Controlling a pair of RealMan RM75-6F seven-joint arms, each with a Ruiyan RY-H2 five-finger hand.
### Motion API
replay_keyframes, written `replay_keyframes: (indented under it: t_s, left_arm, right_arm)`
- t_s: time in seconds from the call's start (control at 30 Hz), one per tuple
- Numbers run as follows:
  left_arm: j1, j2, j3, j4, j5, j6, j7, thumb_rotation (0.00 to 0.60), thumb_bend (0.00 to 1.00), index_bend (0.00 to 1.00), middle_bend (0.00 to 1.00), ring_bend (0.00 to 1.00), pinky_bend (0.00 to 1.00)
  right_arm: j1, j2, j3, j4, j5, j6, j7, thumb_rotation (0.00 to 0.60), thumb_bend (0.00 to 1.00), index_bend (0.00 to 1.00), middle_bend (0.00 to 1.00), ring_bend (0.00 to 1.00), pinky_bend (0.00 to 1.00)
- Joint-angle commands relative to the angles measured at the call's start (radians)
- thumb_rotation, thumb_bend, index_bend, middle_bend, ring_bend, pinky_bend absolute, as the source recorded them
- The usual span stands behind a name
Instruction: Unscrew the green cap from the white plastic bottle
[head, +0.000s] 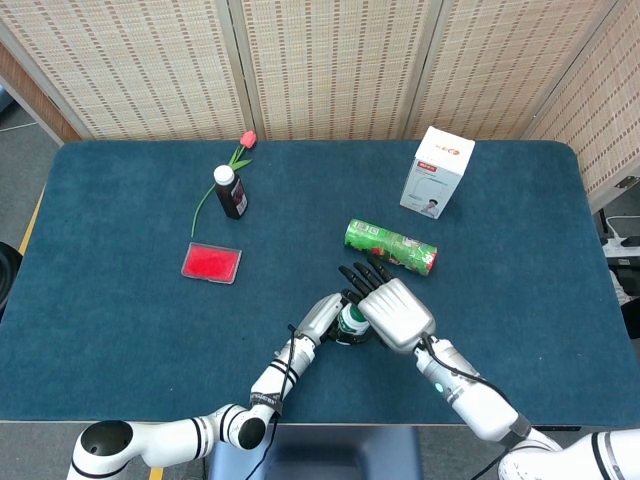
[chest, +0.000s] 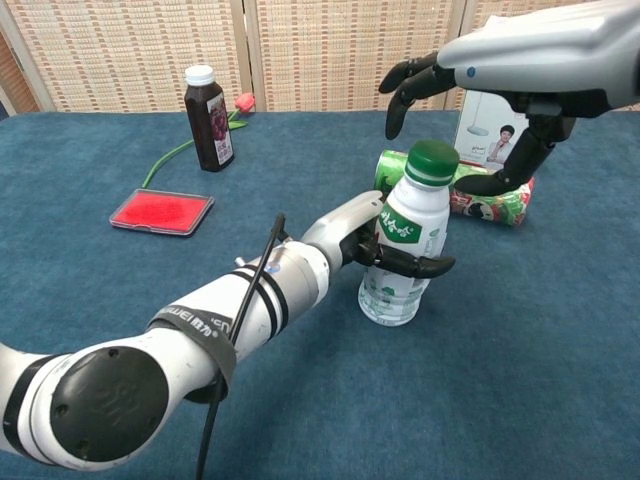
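The left hand (chest: 370, 240) grips the upright bottle (chest: 405, 250) around its middle, while the right hand (chest: 500, 60) hovers spread above the green cap (chest: 432, 160), touching nothing.

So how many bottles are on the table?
2. The white plastic bottle with a green cap stands near the front, gripped by the left hand. The dark bottle with a white cap stands at the back left, beside the flower.
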Motion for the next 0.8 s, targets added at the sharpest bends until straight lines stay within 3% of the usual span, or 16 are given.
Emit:
replay_keyframes:
  t_s: [0.03, 0.23, 0.8]
  left_arm:
    - [0.0, 0.0, 0.0, -0.001, 0.0, -0.002, 0.0, 0.6, 0.79, 0.75, 0.87, 0.52, 0.42]
    - [0.001, 0.005, 0.002, -0.008, 0.004, -0.002, 0.002, 0.6, 0.79, 0.75, 0.87, 0.52, 0.42]
    - [0.002, 0.005, 0.006, -0.007, 0.002, -0.011, 0.004, 0.6, 0.79, 0.75, 0.87, 0.52, 0.42]
  right_arm:
    - [0.008, -0.002, 0.004, -0.005, 0.02, 0.008, -0.011, 0.6, 0.27, 0.24, 0.0, 0.0, 0.0]
    - [0.02, 0.009, 0.008, -0.017, 0.05, 0.012, -0.016, 0.6, 0.27, 0.25, 0.0, 0.0, 0.0]
    - [0.033, 0.004, 0.005, -0.016, 0.062, 0.018, -0.001, 0.6, 0.27, 0.39, 0.0, 0.0, 0.0]
